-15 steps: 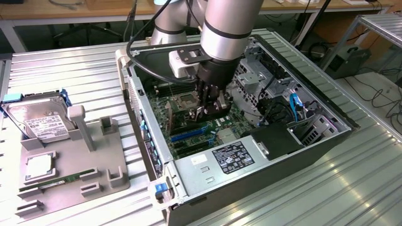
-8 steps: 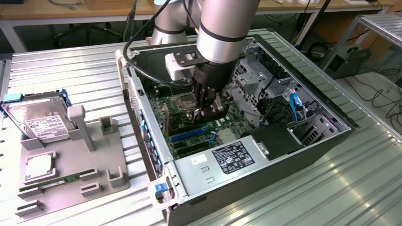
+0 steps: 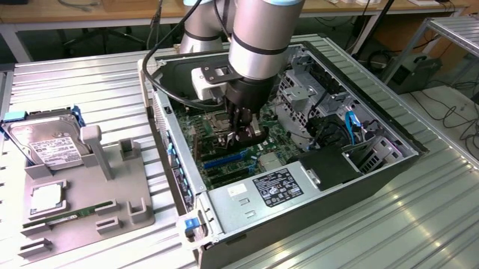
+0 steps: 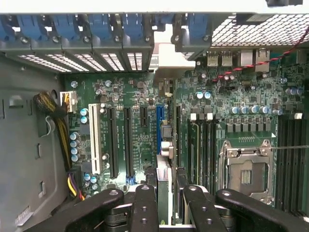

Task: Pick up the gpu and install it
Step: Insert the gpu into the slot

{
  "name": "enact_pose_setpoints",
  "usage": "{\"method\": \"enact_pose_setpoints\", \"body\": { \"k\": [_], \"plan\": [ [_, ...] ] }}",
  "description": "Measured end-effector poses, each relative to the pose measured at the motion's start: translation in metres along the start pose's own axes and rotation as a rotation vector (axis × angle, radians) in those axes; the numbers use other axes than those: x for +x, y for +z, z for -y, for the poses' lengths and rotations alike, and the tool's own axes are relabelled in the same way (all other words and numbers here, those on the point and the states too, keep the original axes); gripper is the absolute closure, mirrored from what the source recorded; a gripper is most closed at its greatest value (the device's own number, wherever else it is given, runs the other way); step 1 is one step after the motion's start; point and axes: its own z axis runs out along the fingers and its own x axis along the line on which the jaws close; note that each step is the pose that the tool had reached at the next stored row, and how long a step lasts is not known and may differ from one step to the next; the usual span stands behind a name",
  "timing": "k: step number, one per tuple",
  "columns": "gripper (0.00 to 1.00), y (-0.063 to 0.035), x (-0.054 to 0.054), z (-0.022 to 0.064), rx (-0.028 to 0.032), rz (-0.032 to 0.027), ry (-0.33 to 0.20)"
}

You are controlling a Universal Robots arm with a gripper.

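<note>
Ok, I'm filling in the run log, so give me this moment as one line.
stage: install | gripper: shut on gpu | place: inside computer case, over motherboard | seated: cannot tell

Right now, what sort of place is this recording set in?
Probably a lab or workshop bench set up for computer assembly. An open PC case lies on a ribbed metal table with its motherboard exposed, a grey fixture tray holds a hard drive, and wooden desks with cables stand behind.
</note>
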Motion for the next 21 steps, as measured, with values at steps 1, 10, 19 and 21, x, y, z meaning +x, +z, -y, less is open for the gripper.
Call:
{"method": "enact_pose_setpoints", "body": {
  "k": [1,10,19,21],
  "plan": [
    [0.74,0.0006,0.000,-0.0011,0.0000,0.0000,0.000],
    [0.74,0.0055,0.001,-0.0062,-0.0029,0.0020,0.000],
    [0.74,0.0103,0.001,-0.0062,-0.0339,0.0005,0.002],
    [0.74,0.0109,0.001,-0.0063,-0.0340,-0.0003,0.002]
  ]
}}
